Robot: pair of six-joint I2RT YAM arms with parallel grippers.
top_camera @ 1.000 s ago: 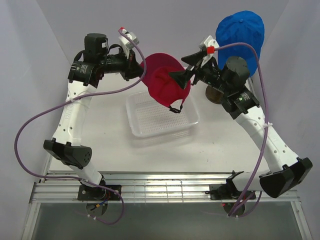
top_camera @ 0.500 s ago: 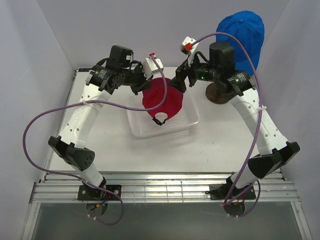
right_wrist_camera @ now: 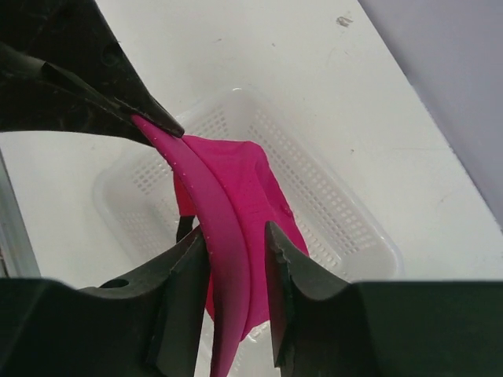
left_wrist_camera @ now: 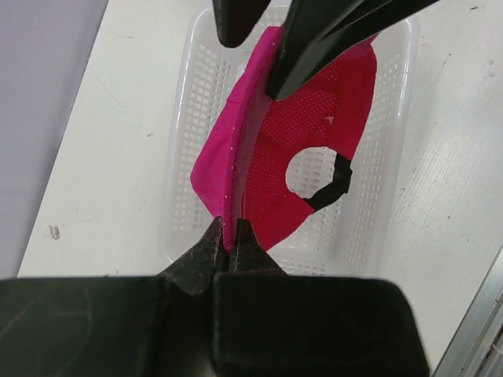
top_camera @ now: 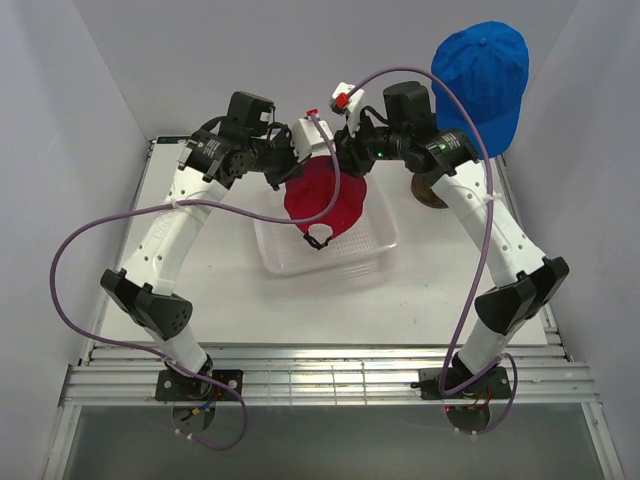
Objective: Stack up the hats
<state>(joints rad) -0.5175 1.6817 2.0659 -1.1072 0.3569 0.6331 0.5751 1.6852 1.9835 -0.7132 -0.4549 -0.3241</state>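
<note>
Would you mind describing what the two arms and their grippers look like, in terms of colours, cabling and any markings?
Both arms have white link shells with black joint housings. A purple cable loops loosely alongside each, tied on with white zip ties. The left gripper and right gripper have black, tapered fingers. Near each wrist sits a small white block with a red part. A green light glows on the right arm's wrist.

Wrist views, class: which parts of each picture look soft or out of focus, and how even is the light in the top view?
Left wrist: the near gripper body is a dark blur, the magenta hat sharp. Right wrist: its own fingers look soft, the clear tray crisp. Top external: even, diffuse light, only faint shadows on the table.
</note>
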